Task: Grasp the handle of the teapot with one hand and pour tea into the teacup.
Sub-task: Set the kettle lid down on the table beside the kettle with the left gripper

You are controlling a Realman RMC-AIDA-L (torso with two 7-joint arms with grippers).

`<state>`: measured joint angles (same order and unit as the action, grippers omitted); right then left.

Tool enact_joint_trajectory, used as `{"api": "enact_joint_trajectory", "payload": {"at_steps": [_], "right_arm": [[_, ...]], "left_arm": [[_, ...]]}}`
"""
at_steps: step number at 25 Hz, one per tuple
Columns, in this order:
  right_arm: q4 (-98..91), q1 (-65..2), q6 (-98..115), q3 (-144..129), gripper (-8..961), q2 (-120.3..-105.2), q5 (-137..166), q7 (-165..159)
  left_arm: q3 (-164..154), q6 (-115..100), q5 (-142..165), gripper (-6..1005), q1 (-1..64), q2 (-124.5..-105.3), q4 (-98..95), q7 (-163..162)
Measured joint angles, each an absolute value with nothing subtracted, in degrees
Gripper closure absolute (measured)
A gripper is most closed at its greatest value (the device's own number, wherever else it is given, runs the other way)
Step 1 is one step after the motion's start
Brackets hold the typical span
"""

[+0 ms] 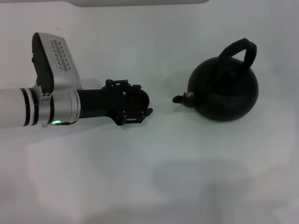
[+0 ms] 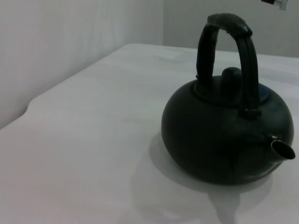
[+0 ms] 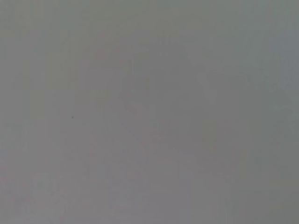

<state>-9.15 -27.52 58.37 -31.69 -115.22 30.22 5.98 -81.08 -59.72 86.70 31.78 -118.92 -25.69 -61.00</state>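
The large black teapot [image 1: 226, 91] stands upright on the white table at the right. Its arched handle [image 1: 242, 48] rises over the lid and its short spout [image 1: 179, 99] points left, toward my left gripper. It also shows in the left wrist view [image 2: 219, 135] with its handle [image 2: 229, 42] and spout [image 2: 282, 149]. My left gripper [image 1: 142, 106] reaches in from the left, low over the table and a short gap from the spout. Its fingers are closed around the small round black teacup [image 1: 139, 98]. My right gripper is out of view.
The white table [image 1: 149, 177] runs in front of and behind the teapot. Its far edge and a grey wall show in the left wrist view [image 2: 93, 60]. The right wrist view shows only a blank grey surface.
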Motion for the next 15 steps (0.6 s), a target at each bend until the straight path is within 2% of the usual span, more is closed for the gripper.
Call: {"api": "enact_joint_trajectory", "payload": {"at_steps": [15], "right_arm": [[-9.0,-27.53,59.15,-32.69,110,-115.31,30.19,5.97]], "left_arm": [[-81.42,-58.72,86.56,301,34.3,-119.25,-21.82,-57.91]]}}
